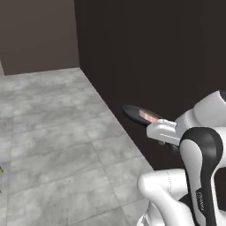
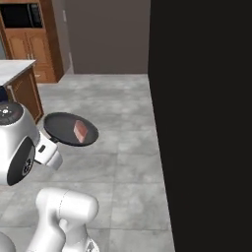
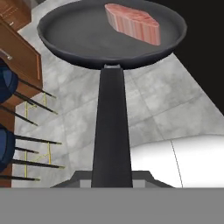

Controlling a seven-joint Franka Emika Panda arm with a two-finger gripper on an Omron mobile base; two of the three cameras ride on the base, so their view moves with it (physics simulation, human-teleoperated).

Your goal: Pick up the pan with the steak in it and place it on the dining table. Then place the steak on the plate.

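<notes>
Black and thin, the long handle (image 3: 111,127) of the pan (image 3: 87,33) runs straight down the hand view and slips away at the bottom edge, right where the fingers grip it. The fingers themselves are hidden there, but they are squeezed tight around the near end of the handle, held partly open by its width. The gripper (image 2: 49,147) holds the pan up in the air, with nothing under it but floor.

The pan is round, dark grey and shallow, and it sits nearly level. The steak (image 3: 132,22) lies inside it, a small pinkish-red slab with paler streaks (much smaller than the pan). In the hand view the steak rests on the far right part of the pan's floor, close to the rim.

In the right base view the pan (image 2: 70,129) hangs just past the white hand, over the grey stone floor tiles (image 2: 123,157), and the steak (image 2: 80,131) shows as a small red patch on it. In the left base view the pan (image 1: 140,114) is seen almost from the side, like a thin dark lip, with the steak (image 1: 149,116) peeking over it.

A tall black wall (image 2: 202,123) stands just beside the pan. Across the floor, wooden cabinets (image 2: 29,54) stand against the far wall. In the hand view, blue stools (image 3: 6,87) with thin dark legs stand beside a wooden cabinet.
</notes>
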